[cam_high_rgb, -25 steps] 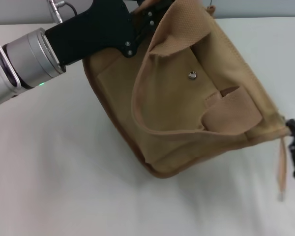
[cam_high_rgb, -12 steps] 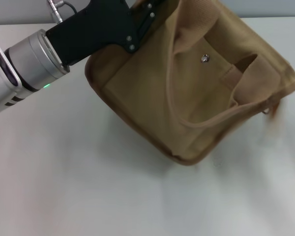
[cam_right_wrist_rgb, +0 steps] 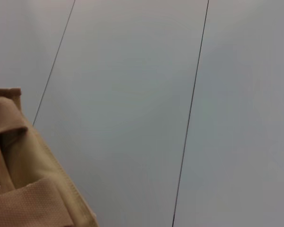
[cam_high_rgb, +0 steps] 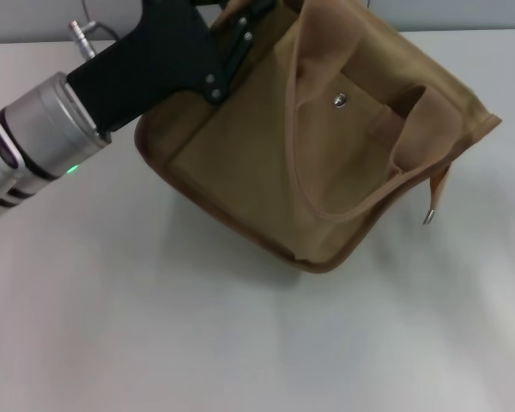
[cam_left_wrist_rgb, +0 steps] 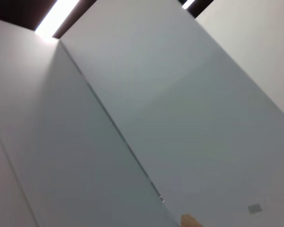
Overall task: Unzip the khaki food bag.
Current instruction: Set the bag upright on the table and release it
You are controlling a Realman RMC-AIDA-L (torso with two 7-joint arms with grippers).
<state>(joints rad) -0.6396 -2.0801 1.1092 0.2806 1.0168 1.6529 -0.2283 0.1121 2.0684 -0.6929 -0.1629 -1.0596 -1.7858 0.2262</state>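
I am reaching in from the far left with my left gripper [cam_high_rgb: 240, 26], its black body lying against the upper rear edge of the khaki food bag [cam_high_rgb: 318, 163], where the far handle and the top opening meet; my fingertips are buried behind the canvas there, but they are clamped on fabric, holding the bag up. The bag is held up tipped over the white table [cam_high_rgb: 154, 326], pocket face up toward my head camera with the silver snap [cam_high_rgb: 340, 101] showing, its brown-trimmed base pointing toward me and its top edge running diagonally from my left gripper down toward the right corner. That diagonal is the line I am judging the zipper to follow, and a thin pull tab [cam_high_rgb: 434, 199] is dangling off the bag's right corner, well apart from my left gripper. My right gripper is showing in no view; its wrist camera is catching only a corner of the bag against the wall, so I am judging it the nearer arm to that tab.
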